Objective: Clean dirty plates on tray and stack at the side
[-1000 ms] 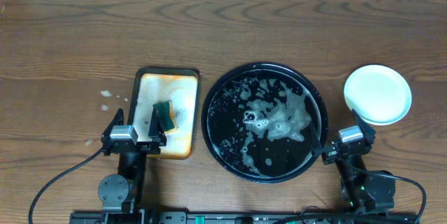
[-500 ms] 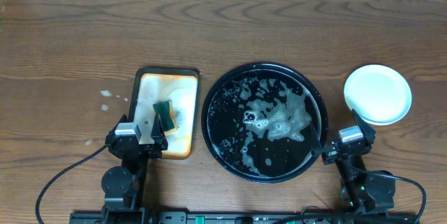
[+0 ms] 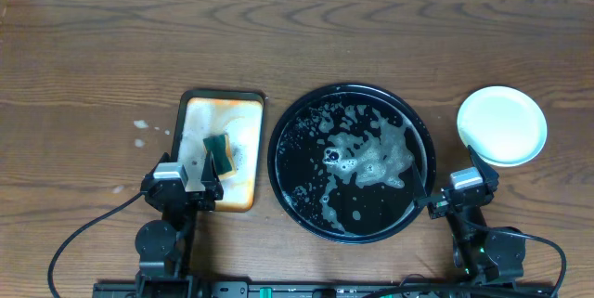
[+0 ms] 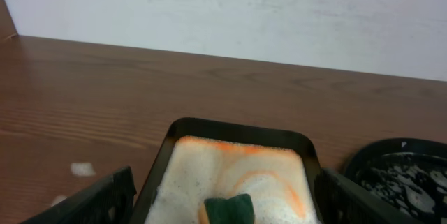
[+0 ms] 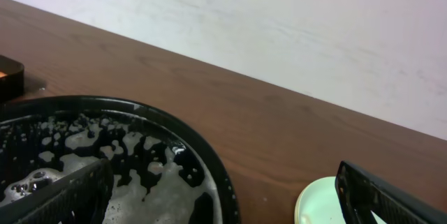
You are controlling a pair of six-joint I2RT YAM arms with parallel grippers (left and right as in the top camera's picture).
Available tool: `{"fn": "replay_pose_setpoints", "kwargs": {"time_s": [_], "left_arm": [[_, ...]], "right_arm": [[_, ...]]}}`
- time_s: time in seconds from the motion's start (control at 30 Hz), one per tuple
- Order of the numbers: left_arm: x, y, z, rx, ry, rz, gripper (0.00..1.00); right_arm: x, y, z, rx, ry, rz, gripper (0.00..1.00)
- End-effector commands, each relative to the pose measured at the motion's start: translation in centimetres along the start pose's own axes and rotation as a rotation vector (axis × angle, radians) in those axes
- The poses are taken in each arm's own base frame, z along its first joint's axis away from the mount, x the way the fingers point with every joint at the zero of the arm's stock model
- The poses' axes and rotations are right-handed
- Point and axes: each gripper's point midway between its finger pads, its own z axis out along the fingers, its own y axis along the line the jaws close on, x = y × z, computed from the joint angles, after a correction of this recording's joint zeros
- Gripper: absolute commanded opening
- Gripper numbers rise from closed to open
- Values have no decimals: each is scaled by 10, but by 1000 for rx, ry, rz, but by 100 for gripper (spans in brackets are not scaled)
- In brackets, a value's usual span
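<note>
The large round black tray (image 3: 280, 131) lies at the table's centre with white foam on it and no plates; its rim also shows in the right wrist view (image 5: 209, 158). A pale mint-green plate (image 3: 501, 125) sits on the table to the tray's right, topmost of a stack whose lower plates are hidden; it shows in the right wrist view (image 5: 318, 203). The yellow plate is not visible. My left gripper (image 3: 187, 187) is open and empty at the near end of the rectangular tray. My right gripper (image 3: 455, 179) is open and empty between the black tray and the plate.
A rectangular black tray (image 3: 192, 103) with foam and orange stains holds a green sponge (image 3: 220, 150), also in the left wrist view (image 4: 228, 208). Small foam spots (image 3: 141, 127) lie on the wood to its left. A white wall (image 4: 279, 8) stands behind the table.
My left gripper has come down a little. The right arm, the trays and the plate have not moved.
</note>
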Motion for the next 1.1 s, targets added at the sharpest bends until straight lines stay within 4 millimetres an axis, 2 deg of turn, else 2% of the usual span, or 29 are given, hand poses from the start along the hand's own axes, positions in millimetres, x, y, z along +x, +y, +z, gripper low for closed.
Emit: {"fn": "replay_pose_setpoints", "kwargs": {"time_s": [0.0, 0.07, 0.33, 1.07], "left_arm": [[14, 2, 0, -9, 49, 5, 83], [7, 2, -2, -6, 18, 6, 83], [7, 8, -2, -32, 16, 2, 83], [6, 8, -2, -32, 16, 2, 83]], "right_arm": [[0, 1, 0, -4, -3, -11, 99], [0, 1, 0, -4, -3, -11, 99], [0, 1, 0, -4, -3, -11, 99], [0, 1, 0, -4, -4, -11, 99]]}}
